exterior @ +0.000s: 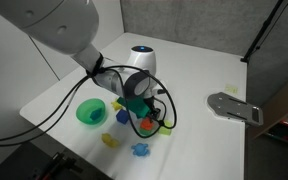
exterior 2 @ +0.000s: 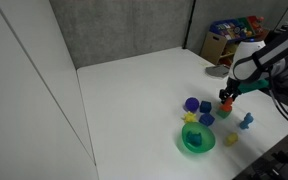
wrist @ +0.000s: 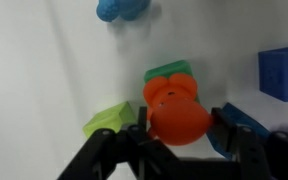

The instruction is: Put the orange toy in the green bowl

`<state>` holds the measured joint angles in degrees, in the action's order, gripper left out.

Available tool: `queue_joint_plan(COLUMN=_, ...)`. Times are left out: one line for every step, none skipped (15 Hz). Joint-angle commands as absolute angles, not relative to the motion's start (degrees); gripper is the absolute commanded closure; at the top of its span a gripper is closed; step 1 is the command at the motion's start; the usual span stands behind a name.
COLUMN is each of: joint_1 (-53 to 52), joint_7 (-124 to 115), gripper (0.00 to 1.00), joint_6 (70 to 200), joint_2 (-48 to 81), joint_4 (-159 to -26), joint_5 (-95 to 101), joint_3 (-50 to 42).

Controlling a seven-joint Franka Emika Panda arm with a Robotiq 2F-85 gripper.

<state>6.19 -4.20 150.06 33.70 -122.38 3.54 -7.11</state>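
Note:
The orange toy (wrist: 174, 108) sits between the fingers of my gripper (wrist: 179, 128), which is closing on its sides. A dark-green block (wrist: 167, 70) lies just under it. In both exterior views the gripper (exterior: 144, 118) (exterior 2: 225, 98) is closing on the orange toy (exterior: 147, 124) (exterior 2: 225, 104), which rests on the green block among the small toys. The green bowl (exterior: 91, 112) (exterior 2: 196, 139) stands upright on the table, apart from the gripper, and holds a blue toy.
A light-green cube (wrist: 109, 120) and blue blocks (wrist: 282, 70) lie close to the fingers. Yellow (exterior: 110, 141) and blue (exterior: 140, 150) toys lie near the table's front edge. A grey metal plate (exterior: 234, 106) lies at the table's side. A box of clutter (exterior 2: 224, 40) stands beyond the table.

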Motion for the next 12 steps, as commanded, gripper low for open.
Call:
queue_joint_plan(joint_1=4.62, joint_7=-5.68, gripper=0.62, joint_6=147.78, joint_2=31.57, joint_4=-122.77, joint_5=3.40, joint_3=-8.01)
queue_joint_plan(joint_1=4.21, joint_7=-5.92, gripper=0.64, joint_6=147.02, joint_2=30.52, joint_4=-123.12, joint_5=3.51, joint_3=-8.07)
queue_joint_plan(joint_1=3.56, joint_7=-6.43, gripper=0.68, joint_6=146.41, joint_2=29.48, joint_4=-123.41, joint_5=3.91, joint_3=-8.35)
queue_joint_plan(joint_1=2.91, joint_7=-6.87, gripper=0.73, joint_6=145.02, joint_2=28.02, joint_4=-123.64, joint_5=4.20, joint_3=-8.41)
queue_joint_plan(joint_1=1.92, joint_7=-7.88, gripper=0.73, joint_6=143.88, joint_2=26.86, joint_4=-123.65, joint_5=4.83, joint_3=-8.88)
queue_joint_plan(joint_1=0.98, joint_7=-8.69, gripper=0.77, joint_6=142.61, joint_2=25.52, joint_4=-123.57, joint_5=5.51, joint_3=-9.19)
queue_joint_plan(joint_1=0.49, joint_7=-8.97, gripper=0.77, joint_6=141.09, joint_2=24.28, joint_4=-123.34, joint_5=5.78, joint_3=-9.08)
queue_joint_plan(joint_1=-0.19, joint_7=-9.68, gripper=0.78, joint_6=139.55, joint_2=22.94, joint_4=-123.07, joint_5=6.25, joint_3=-9.05)
queue_joint_plan(joint_1=-0.64, joint_7=-9.87, gripper=0.80, joint_6=137.91, joint_2=21.71, joint_4=-122.80, joint_5=6.49, joint_3=-8.73)
queue_joint_plan(joint_1=-1.41, joint_7=-10.59, gripper=0.80, joint_6=136.82, joint_2=20.21, joint_4=-122.92, joint_5=7.05, joint_3=-8.46)
queue_joint_plan(joint_1=-1.89, joint_7=-10.98, gripper=0.80, joint_6=135.79, joint_2=18.97, joint_4=-122.96, joint_5=7.29, joint_3=-8.07)
queue_joint_plan(joint_1=-2.61, joint_7=-11.63, gripper=0.80, joint_6=134.91, joint_2=17.70, joint_4=-123.11, joint_5=7.72, joint_3=-7.63)
